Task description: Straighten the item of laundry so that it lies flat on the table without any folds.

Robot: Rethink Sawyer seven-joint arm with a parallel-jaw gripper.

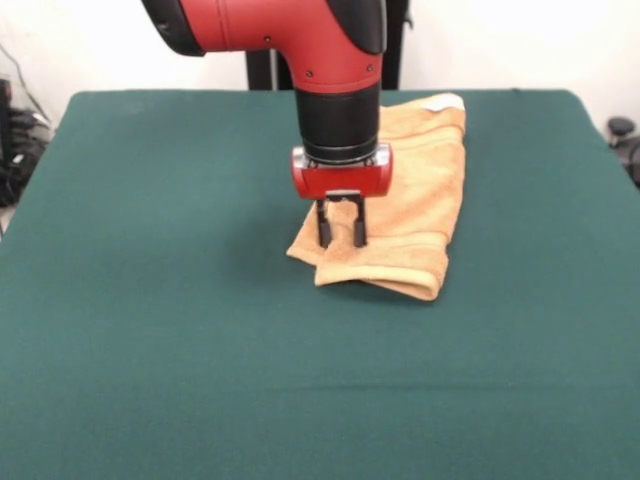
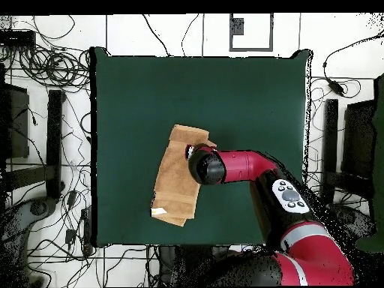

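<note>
Near the dark green felt table's (image 1: 150, 350) middle lies the folded orange-tan terry towel (image 1: 420, 200) — our black-fingered gripper (image 1: 341, 232), narrowly parted, straddles a pinch of its edge; grabbing both layers risks dragging folds along.

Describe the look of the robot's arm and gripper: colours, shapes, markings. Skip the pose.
The arm is glossy red with rounded, tubular links and black joint sections. A black cylindrical wrist ends in a red, rounded block with a silver ring above it. The gripper has two slim black fingers. In the overhead view a grey oval panel with dark buttons sits on the arm. No loose cables show on it.
</note>
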